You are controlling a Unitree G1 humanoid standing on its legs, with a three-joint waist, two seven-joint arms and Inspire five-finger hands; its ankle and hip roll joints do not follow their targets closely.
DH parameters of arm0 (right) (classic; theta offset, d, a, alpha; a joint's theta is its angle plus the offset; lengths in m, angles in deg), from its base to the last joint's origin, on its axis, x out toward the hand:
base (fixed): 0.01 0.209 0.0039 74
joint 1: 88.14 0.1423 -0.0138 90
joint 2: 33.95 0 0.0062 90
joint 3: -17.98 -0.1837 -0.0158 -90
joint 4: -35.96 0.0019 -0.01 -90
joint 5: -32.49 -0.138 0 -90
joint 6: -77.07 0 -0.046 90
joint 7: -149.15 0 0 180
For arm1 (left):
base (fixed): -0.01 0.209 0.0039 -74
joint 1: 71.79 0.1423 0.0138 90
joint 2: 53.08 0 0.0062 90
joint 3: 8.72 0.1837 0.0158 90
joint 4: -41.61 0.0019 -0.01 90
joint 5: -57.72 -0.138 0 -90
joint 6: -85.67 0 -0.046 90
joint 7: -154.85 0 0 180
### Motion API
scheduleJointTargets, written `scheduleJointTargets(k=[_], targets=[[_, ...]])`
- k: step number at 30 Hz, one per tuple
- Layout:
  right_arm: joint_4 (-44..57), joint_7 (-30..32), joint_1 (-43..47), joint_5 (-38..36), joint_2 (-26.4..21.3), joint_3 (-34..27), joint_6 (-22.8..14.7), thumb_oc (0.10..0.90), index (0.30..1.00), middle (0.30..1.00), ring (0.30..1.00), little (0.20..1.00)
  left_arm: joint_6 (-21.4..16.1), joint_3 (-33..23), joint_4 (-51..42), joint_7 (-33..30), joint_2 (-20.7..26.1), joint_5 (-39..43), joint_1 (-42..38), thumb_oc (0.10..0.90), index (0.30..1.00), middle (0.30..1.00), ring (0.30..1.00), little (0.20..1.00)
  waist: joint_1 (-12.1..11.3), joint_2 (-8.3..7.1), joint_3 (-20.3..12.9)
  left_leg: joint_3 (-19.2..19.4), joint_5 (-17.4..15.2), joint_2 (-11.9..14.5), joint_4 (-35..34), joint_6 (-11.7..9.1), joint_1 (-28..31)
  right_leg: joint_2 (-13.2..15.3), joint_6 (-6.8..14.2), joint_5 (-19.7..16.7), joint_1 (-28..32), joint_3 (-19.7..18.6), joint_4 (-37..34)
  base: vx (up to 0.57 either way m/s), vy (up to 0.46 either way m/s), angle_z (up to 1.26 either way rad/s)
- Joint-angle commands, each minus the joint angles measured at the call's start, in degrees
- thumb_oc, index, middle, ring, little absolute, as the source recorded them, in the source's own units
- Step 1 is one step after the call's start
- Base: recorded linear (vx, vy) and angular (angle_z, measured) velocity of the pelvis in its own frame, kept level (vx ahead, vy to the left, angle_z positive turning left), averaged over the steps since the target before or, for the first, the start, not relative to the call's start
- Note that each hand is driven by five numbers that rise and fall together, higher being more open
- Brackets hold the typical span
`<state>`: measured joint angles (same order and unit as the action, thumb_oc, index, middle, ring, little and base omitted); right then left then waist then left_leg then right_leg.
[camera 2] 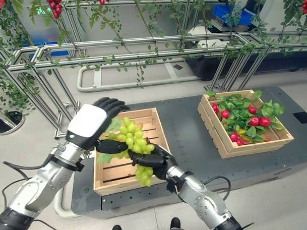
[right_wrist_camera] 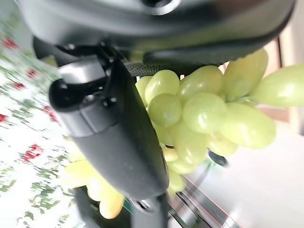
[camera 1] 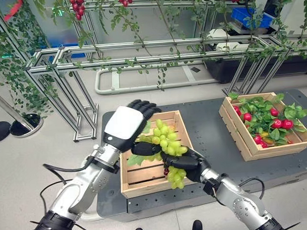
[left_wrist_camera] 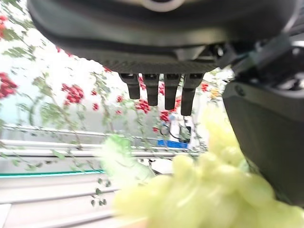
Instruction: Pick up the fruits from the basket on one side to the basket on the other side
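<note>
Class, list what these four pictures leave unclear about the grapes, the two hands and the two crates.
- Left hand: its back hides its palm in the eye views.
- Grapes: blurred in the left wrist view; stem unseen.
- Left crate: floor partly hidden by both hands.
- Right crate: leaves cover its fruit; count unclear.
- Right hand: grapes hide its fingers.

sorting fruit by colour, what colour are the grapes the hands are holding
Light green. The grapes show best in the right wrist view, with the right hand curled round them.

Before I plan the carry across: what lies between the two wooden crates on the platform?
In the left eye view, only bare dark platform separates the left crate from the right crate of red fruit.
</note>
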<state>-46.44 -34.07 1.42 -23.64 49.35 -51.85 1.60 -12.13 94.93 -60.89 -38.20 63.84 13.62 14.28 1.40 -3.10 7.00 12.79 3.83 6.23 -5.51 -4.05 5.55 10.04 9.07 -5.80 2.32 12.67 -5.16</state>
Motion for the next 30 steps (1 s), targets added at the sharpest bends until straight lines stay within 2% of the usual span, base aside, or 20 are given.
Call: scheduleJointTargets(k=[1, 6, 11, 16, 17, 20, 23, 25, 27, 28, 29, 30], targets=[[4.5, 3.5, 2.2, 0.5, -1.0, -13.2, -12.3, 0.4, 0.3, 0.3, 0.3, 0.3, 4.7, -11.1, 3.7, -6.9, 4.5, 1.5, -3.8, 0.8, 0.9, 0.9, 0.9, 0.9, 0.2, 1.88, -3.7, -1.6, -6.9, -1.5, 0.5, 0.4, 1.9, -0.9, 0.9, 3.9, 1.9, -1.0, 0.2, 0.0, 0.0, 0.0], [4.8, 5.4, 2.0, 1.8, -0.7, -15.5, -12.4, 0.4, 0.3, 0.3, 0.3, 0.3, 6.0, -14.5, 5.0, -8.4, 5.1, 3.3, -2.7, 0.8, 0.9, 0.9, 0.9, 0.9, 0.6, 1.98, -3.8, -1.3, -6.7, -1.1, 0.5, 0.3, 1.7, -1.3, 0.7, 4.0, 1.5, -1.6, 0.2, 0.0, -0.031, -0.07], [4.9, 5.7, 0.8, 3.5, 0.0, -16.6, -12.7, 0.4, 0.3, 0.3, 0.3, 0.3, 4.1, -18.1, 5.8, -8.6, 4.6, 9.8, -0.7, 0.8, 0.9, 0.9, 0.9, 0.9, 0.9, 1.99, -4.0, -0.9, -6.6, -0.7, 0.5, 0.0, 1.6, -1.9, 0.4, 4.2, 1.2, -2.1, 0.2, 0.0, -0.038, -0.08], [5.6, 6.1, -0.3, 4.4, 0.1, -18.1, -13.5, 0.4, 0.3, 0.3, 0.3, 0.3, -0.4, -19.9, 5.0, -6.2, 3.2, 18.0, 1.6, 0.8, 0.9, 0.9, 0.9, 0.9, 1.2, 1.89, -4.2, -0.3, -6.3, -0.1, 0.5, -0.2, 1.6, -2.5, 0.1, 4.3, 0.8, -2.8, 0.2, 0.02, -0.048, -0.02], [5.5, 6.2, -0.4, 5.3, 0.1, -18.6, -14.3, 0.4, 0.3, 0.3, 0.3, 0.3, -2.9, -19.7, 4.7, -4.6, 2.1, 23.8, 2.0, 0.8, 0.9, 0.9, 0.9, 0.9, 1.4, 1.8, -4.1, -0.1, -6.2, 0.0, 0.5, -0.2, 1.6, -2.9, -0.2, 4.3, 0.6, -3.2, 0.2, 0.01, -0.055, -0.03], [5.2, 7.3, 0.0, 8.1, 0.7, -18.9, -16.2, 0.4, 0.3, 0.3, 0.3, 0.3, -6.9, -18.1, 3.2, 0.2, -2.4, 38.0, 1.7, 0.8, 0.9, 0.9, 0.9, 0.9, 1.5, 1.55, -3.8, 0.5, -6.0, 0.2, 0.5, 0.0, 1.9, -3.8, -0.7, 4.5, 0.4, -4.3, 0.2, 0.02, -0.045, -0.06], [5.1, 7.4, 0.8, 9.7, 0.8, -18.6, -16.9, 0.4, 0.3, 0.3, 0.3, 0.3, -7.9, -16.6, 1.6, 3.0, -5.7, 46.9, 0.9, 0.8, 0.9, 0.9, 0.9, 0.9, 1.3, 1.27, -3.6, -0.3, -6.1, -0.4, 0.5, 0.3, 2.3, -4.4, -1.0, 4.7, 0.4, -5.7, 0.2, 0.01, 0.015, -0.07], [4.6, 7.1, 2.2, 8.3, 0.6, -17.9, -17.5, 0.4, 0.3, 0.3, 0.3, 0.3, -9.2, -14.5, 0.4, 3.5, -8.1, 51.8, -0.4, 0.8, 0.9, 0.9, 0.9, 0.9, 0.5, 0.65, -2.7, -3.2, -8.3, -1.9, 5.6, 0.5, 0.9, -4.6, -1.4, 4.6, 0.7, -7.9, 0.2, -0.02, 0.083, -0.13], [3.8, 6.2, 4.0, 6.8, 0.3, -16.7, -17.7, 0.4, 0.3, 0.3, 0.3, 0.3, -9.3, -13.1, -0.4, 3.6, -9.6, 53.8, -1.3, 0.8, 0.9, 0.9, 0.9, 0.9, -1.0, -0.24, -1.6, -9.3, -10.7, -4.7, 12.5, 0.9, -2.3, -4.2, -1.7, 3.5, 0.7, -10.6, 0.2, -0.05, 0.172, -0.62], [3.5, 5.9, 5.0, 6.0, 0.1, -16.0, -17.8, 0.4, 0.3, 0.3, 0.3, 0.3, -9.6, -12.7, -0.8, 4.3, -10.1, 55.2, -1.4, 0.8, 0.9, 0.9, 0.9, 0.9, -2.0, -0.57, -1.0, -13.8, -12.1, -7.0, 15.2, 1.4, -3.4, -3.9, -1.5, 3.0, 0.8, -12.1, 0.2, -0.03, 0.184, -0.88], [3.5, 5.8, 5.3, 5.7, 0.0, -15.8, -17.6, 0.4, 0.3, 0.3, 0.3, 0.3, -9.7, -12.6, -0.8, 4.4, -10.4, 55.6, -1.4, 0.8, 0.9, 0.9, 0.9, 0.9, -2.1, -0.54, -0.8, -14.3, -12.3, -7.4, 16.0, 1.5, -3.7, -3.7, -1.5, 2.8, 0.9, -12.6, 0.2, -0.05, 0.329, -0.91], [3.9, 6.2, 6.4, 4.8, -0.1, -14.9, -17.4, 0.4, 0.3, 0.3, 0.3, 0.3, -10.2, -11.8, -1.2, 7.7, -11.8, 59.3, -1.4, 0.8, 0.9, 0.9, 0.9, 0.9, -2.6, -0.22, -0.4, -14.6, -12.5, -8.7, 16.5, 2.1, -3.8, -3.2, -1.2, 2.1, 1.1, -14.1, 0.3, -0.07, 0.412, -0.84]])
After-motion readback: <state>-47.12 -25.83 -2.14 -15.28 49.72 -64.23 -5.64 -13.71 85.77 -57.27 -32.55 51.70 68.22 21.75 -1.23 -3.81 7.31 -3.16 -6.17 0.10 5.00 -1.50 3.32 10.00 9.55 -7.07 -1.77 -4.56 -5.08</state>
